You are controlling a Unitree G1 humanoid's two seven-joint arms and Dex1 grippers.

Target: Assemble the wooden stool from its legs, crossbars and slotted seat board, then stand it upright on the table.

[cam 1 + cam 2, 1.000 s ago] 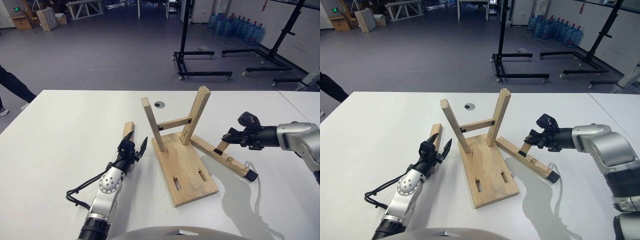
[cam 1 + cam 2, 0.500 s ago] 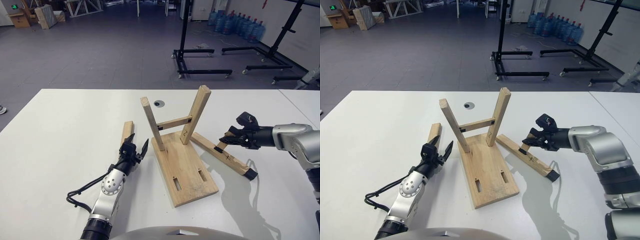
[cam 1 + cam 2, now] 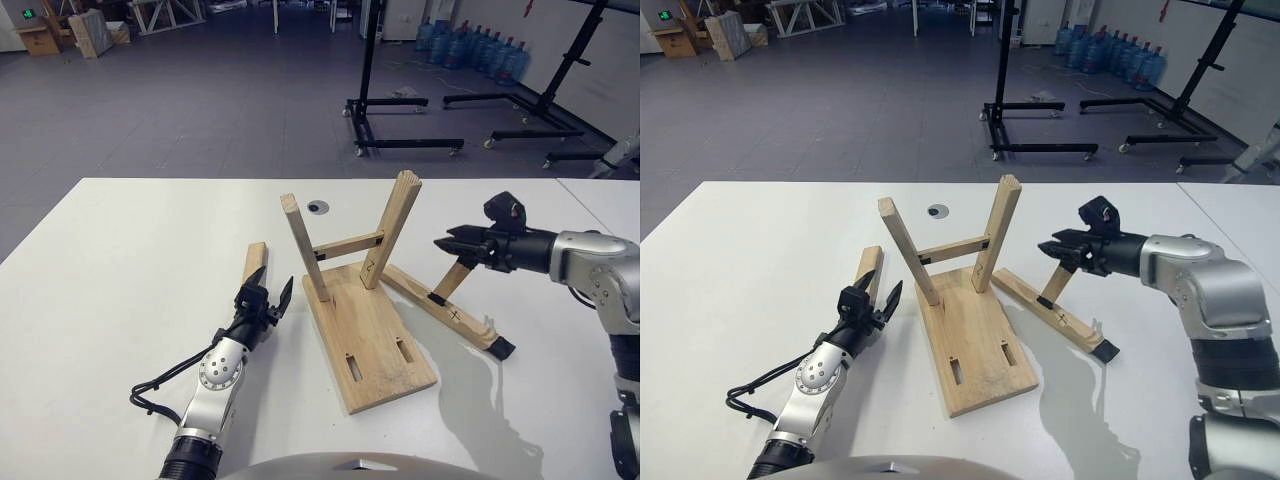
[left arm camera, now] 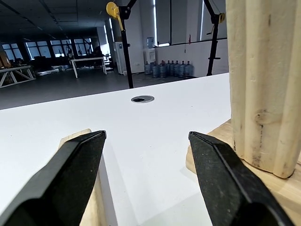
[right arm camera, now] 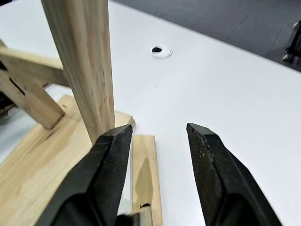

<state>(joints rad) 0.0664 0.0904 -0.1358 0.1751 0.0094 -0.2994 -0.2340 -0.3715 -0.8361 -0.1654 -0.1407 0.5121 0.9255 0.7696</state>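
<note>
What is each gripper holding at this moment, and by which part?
Nothing is held. The left gripper is open between the loose leg and the seat board; the right gripper is open above the leg-and-crossbar piece.

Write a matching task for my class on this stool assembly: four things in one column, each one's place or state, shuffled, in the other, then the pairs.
Things
1. seat board
2. loose leg
3. crossbar
4. right gripper

Place or state
A. lies flat on the table by the open left gripper
B. open, above the right-hand leg lying beside the board
C. flat on the table, with legs standing in it
D. off the table, joining the two upright legs

Pairs: 1-C, 2-A, 3-D, 4-B
</note>
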